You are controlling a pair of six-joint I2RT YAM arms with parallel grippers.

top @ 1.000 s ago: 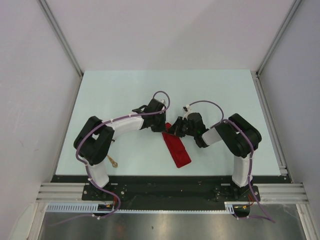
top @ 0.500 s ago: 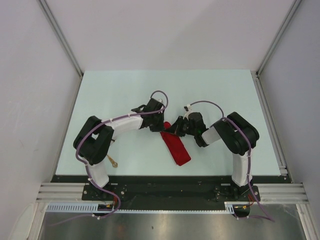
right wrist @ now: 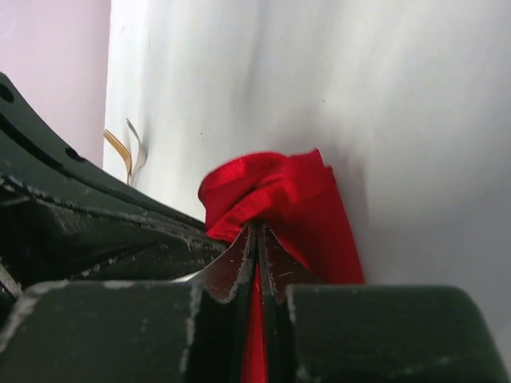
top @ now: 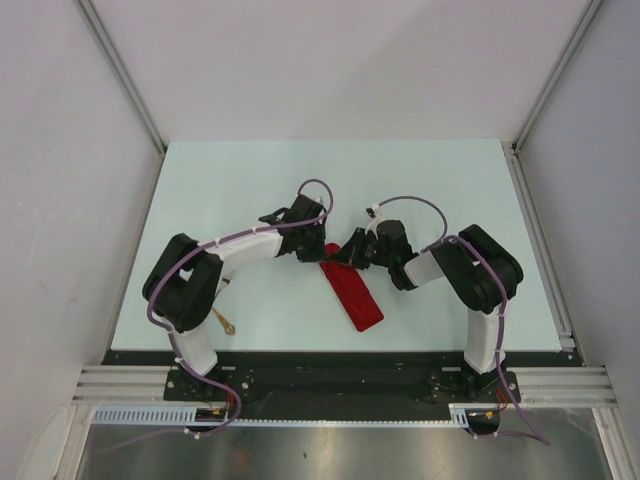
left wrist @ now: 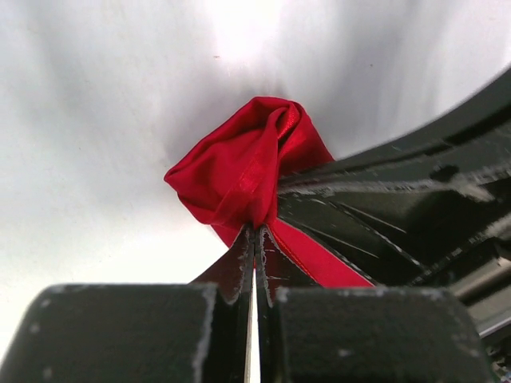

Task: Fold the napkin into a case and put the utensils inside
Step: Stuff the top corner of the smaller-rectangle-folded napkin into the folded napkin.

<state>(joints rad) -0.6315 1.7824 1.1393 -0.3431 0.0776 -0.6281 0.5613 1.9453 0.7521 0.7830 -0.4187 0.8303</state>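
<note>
Left fingers [left wrist: 234, 270] and right fingers [right wrist: 233, 267] both pinched the narrow-folded napkin [top: 352, 292] at its far end. A gold utensil [top: 226, 323] lay apart on the surface [top: 250, 180], not yet tucked in.

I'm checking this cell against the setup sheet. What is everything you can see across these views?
napkin: one, bright red, a long folded strip mid-table, its far end bunched up
utensils: at least two visible, one gold and one silver, on the table by the left arm's base, partly hidden
table: one, pale green, under everything
frame rail: one, silver metal, across the near edge of the table
cables: two, purple, one running along each arm
left arm: one, black and white, jaws shut on the napkin's bunched end
right arm: one, black and white, jaws shut on the same end from the opposite side
</note>
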